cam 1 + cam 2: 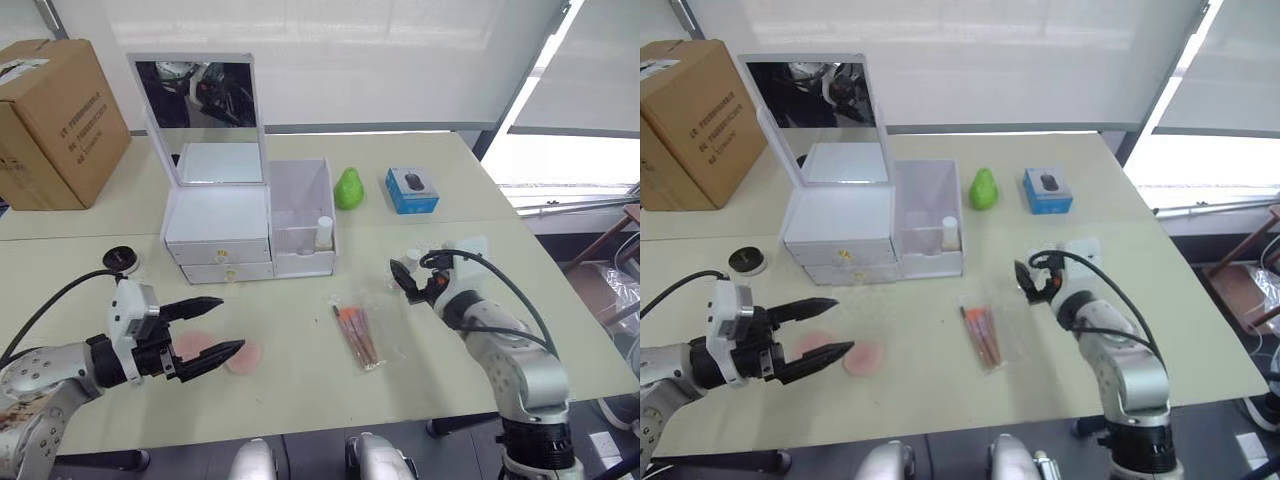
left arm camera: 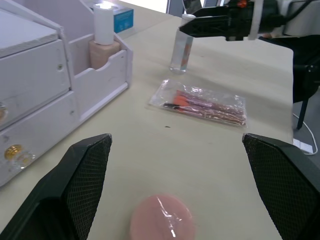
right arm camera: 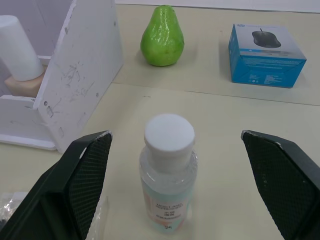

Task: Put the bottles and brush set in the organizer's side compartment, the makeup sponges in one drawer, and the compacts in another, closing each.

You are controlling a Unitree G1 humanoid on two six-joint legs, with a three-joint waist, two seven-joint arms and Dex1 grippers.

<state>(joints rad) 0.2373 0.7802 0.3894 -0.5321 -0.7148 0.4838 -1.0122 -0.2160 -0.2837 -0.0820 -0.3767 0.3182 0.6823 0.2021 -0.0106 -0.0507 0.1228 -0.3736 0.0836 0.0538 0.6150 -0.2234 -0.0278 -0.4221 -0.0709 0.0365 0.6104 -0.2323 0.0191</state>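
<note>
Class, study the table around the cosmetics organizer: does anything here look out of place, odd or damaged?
A green pear and a boxed computer mouse sit to the right of the organizer, odd among makeup items. The side compartment wall is scuffed with scratches. Nothing looks spilled; the clear bottle on the table stands upright.

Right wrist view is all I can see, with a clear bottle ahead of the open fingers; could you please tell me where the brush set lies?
Observer: The brush set lies flat on the table, nearer the robot than your bottle and to the bottle's left.
Operator: Thank you. What is the left gripper doing?
Observer: The left gripper hangs open by two pink sponges on the table.
Operator: And are the drawers open?
Observer: Both drawers look shut.
</note>
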